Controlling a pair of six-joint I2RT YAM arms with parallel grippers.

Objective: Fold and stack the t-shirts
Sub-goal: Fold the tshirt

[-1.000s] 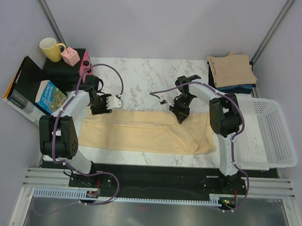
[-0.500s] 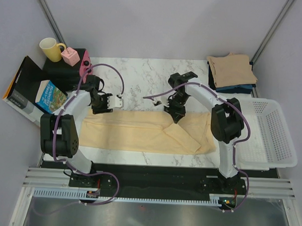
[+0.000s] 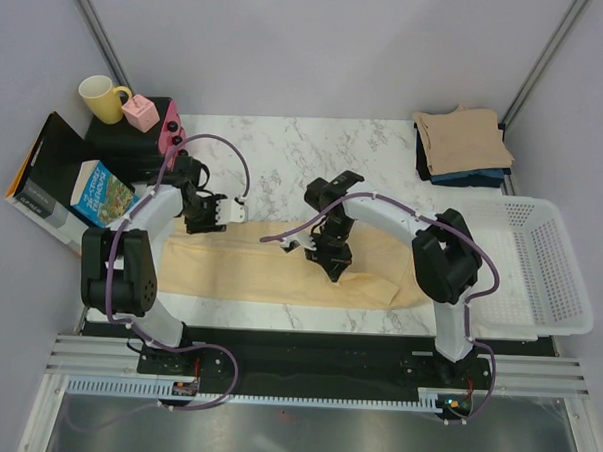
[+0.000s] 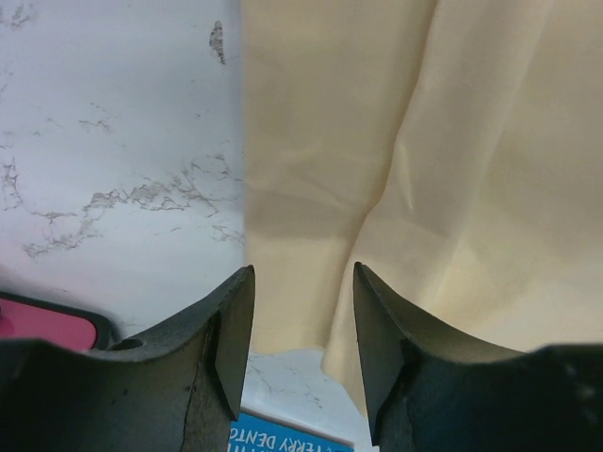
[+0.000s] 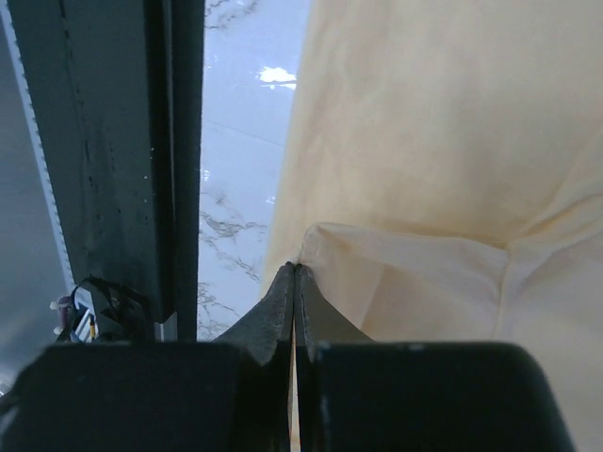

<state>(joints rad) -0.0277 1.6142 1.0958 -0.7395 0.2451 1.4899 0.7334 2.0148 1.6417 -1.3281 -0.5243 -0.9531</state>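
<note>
A pale cream t-shirt (image 3: 245,269) was laid flat across the near half of a white marble table (image 3: 275,155), stretched from left to right between two robot arms. The right gripper (image 3: 334,265) was raised over the middle of the cloth, its jaws pressed fully together on an edge of the shirt. From there a flap of fabric lay doubled over the layer beneath, running back toward the right end. In the right wrist view, the corner of that folded layer (image 5: 415,282) was seen pinched at the tip of the closed gripper (image 5: 295,273).

The left gripper (image 3: 234,209) was held over the far left end of the shirt, its jaws about half apart with nothing between them. In the left wrist view the cloth (image 4: 424,169) was seen lying flat below the gap.

At the far right corner, a folded tan t-shirt (image 3: 463,138) was stacked on a navy t-shirt (image 3: 476,178). A white mesh basket (image 3: 538,316) was set beside the table's right edge. A yellow mug (image 3: 100,97) and a book (image 3: 103,192) were placed at the left.
</note>
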